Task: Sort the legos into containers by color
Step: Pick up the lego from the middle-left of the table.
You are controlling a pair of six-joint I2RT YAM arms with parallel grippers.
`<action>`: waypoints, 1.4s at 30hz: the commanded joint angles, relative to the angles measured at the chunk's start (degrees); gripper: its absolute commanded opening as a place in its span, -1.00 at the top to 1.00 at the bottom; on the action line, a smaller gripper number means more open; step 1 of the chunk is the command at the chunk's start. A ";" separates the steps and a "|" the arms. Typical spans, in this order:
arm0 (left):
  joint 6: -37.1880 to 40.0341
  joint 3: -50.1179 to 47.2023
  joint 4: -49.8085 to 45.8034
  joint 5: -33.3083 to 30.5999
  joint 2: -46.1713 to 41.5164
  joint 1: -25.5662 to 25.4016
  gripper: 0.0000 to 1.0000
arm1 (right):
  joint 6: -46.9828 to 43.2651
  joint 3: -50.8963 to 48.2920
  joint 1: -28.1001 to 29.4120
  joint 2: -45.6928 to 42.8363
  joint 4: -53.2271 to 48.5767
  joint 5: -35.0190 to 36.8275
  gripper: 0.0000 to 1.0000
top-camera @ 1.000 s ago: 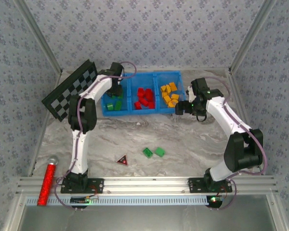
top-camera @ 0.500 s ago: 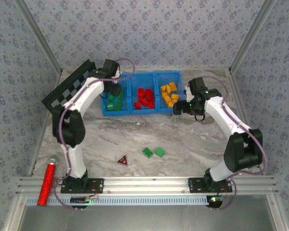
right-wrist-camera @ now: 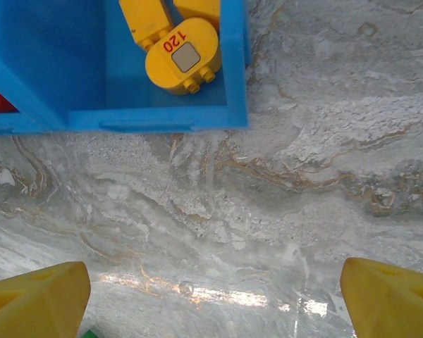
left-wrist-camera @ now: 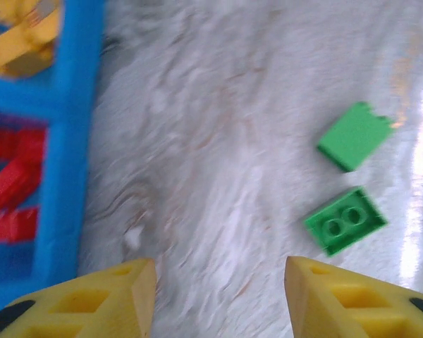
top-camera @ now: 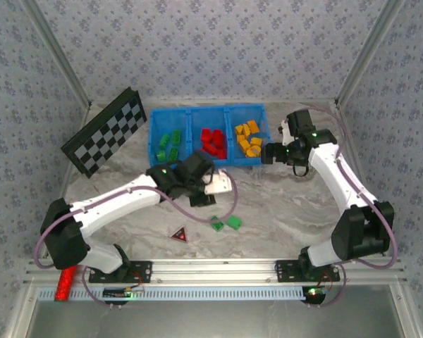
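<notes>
The blue bin holds green legos in its left container, red legos in the middle one and yellow legos in the right one. Two green legos lie loose on the marble table. My left gripper hangs over the table between bin and loose bricks, open and empty; both green bricks lie ahead to its right. My right gripper hovers just off the bin's right front corner, open and empty, with yellow bricks inside the bin.
A black-and-white checkerboard leans at the back left. A small dark red-edged triangle lies left of the loose green bricks. A red glittery cylinder rests at the near left rail, partly behind my left arm.
My left arm has swung from over the green container down to the table's middle, and its jaws have opened. My right gripper has shifted slightly toward the back right.
</notes>
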 commanded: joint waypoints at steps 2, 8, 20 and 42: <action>3.97 -1.29 4.81 1.83 5.10 -5.31 -0.06 | -1.14 -2.62 -0.55 -3.05 -0.45 0.57 -0.86; 2.08 2.73 4.98 9.46 11.13 -7.39 -0.12 | -1.87 -6.77 -1.42 -6.09 1.19 -0.60 -0.86; 3.36 5.70 3.89 9.58 19.26 -9.76 -0.20 | -1.23 -10.31 -1.75 -5.57 4.38 -3.21 -0.86; 4.44 6.07 6.89 2.94 26.74 -9.85 -0.27 | -1.14 -10.63 -2.62 -1.53 6.01 -4.88 -0.85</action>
